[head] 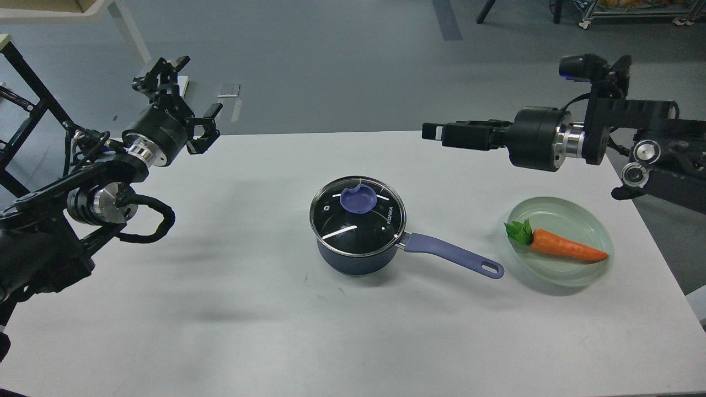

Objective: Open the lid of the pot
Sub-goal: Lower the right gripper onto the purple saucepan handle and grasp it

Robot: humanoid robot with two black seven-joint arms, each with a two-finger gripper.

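A dark blue pot stands at the middle of the white table, its purple handle pointing right and toward me. A glass lid with a purple knob sits shut on it. My left gripper is open and empty above the table's far left edge, well away from the pot. My right gripper points left, level above the table behind and to the right of the pot. Its fingers are seen side-on as one dark bar, and nothing shows in them.
A pale green plate with an orange toy carrot lies on the right side of the table, beyond the handle's end. A black frame stands off the table's left side. Grey floor lies past the far edge.
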